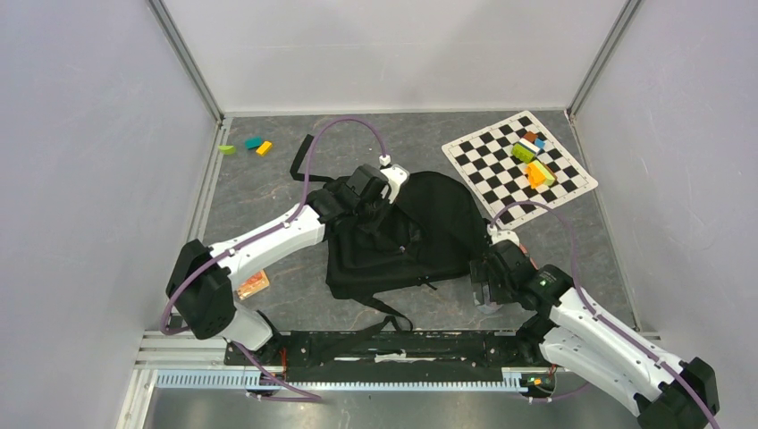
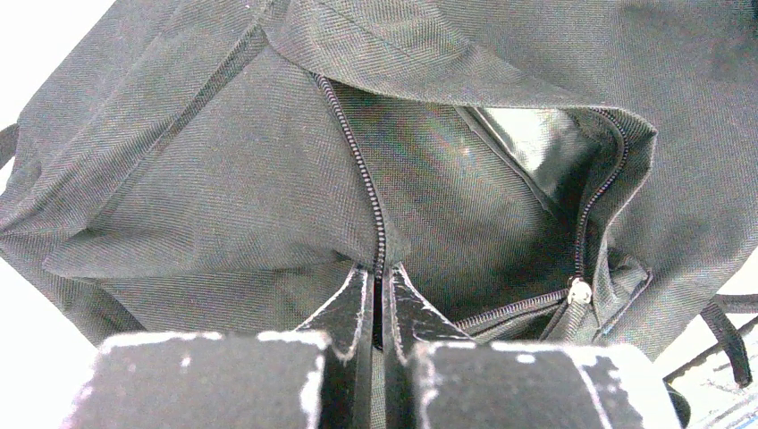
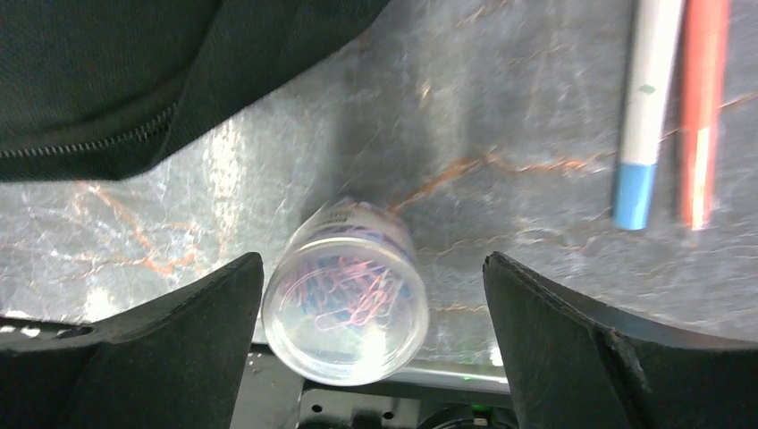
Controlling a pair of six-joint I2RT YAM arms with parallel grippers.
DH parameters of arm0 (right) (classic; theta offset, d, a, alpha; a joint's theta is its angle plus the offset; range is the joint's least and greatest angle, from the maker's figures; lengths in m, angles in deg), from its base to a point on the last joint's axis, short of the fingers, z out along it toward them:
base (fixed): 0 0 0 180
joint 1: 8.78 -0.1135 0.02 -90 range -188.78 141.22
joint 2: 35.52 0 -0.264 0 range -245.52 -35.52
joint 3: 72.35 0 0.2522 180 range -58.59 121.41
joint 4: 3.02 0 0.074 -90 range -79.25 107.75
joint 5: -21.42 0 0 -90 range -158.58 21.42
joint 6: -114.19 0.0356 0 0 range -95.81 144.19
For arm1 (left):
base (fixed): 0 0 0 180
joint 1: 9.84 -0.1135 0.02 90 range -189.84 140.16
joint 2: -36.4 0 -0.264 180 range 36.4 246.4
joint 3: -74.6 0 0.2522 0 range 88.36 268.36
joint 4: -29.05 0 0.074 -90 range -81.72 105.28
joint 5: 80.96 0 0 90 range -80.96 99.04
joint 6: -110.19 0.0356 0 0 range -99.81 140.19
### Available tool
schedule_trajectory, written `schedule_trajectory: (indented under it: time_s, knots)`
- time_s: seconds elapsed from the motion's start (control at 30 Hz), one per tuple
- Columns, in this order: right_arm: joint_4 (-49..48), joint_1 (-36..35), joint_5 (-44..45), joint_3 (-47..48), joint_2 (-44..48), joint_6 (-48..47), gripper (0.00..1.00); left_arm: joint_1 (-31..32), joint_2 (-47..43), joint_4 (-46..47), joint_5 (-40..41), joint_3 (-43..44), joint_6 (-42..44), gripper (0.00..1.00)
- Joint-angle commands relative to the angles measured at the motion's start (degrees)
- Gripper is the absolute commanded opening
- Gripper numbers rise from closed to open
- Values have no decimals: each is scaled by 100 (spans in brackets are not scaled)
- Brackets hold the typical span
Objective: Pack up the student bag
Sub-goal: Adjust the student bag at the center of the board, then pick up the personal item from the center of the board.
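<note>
The left gripper (image 2: 380, 297) is clamped on the zipper (image 2: 361, 170) edge of the student bag (image 2: 206, 179); the right gripper (image 3: 372, 266) is held wide apart, a paper-clip jar (image 3: 344, 308) positioned between its fingers

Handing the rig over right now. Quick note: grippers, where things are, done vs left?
Left gripper: shut, pinching the student bag at its zipper edge, holding the pocket open.
Right gripper: open, straddling a clear jar of paper clips on the table beside the bag; not gripped.
Two pens lie nearby. Blocks sit on the checkered mat; small pieces lie at the far left.
Done: pocket unzipped; no item visible inside.
Left: probably grip the jar, load it, then the rest.
</note>
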Motion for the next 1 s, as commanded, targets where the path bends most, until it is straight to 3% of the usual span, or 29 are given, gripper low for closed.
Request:
schedule_trajectory:
  time_s: [0.0,0.23,0.37,0.5,0.7,0.83,0.97]
  knots:
    - [-99,-3,-731,-227,242,382,98,5,-316,150,78,12,-77,2]
    - [-102,-1,-605,-305,257,398,91,3,-289,146,88,13,-69,2]
    - [-151,-6,-585,-300,245,337,82,5,-254,141,100,13,-60,2]
    - [-6,-11,-441,-230,322,252,66,6,-222,141,78,22,-67,2]
    - [142,-12,-234,379,524,100,49,5,-288,174,-66,23,-42,2]
    - [97,-12,-364,1206,285,-138,48,6,-317,181,-98,21,-51,2]
    - [-712,-12,-665,1969,69,-520,48,6,-368,194,-163,21,-69,2]
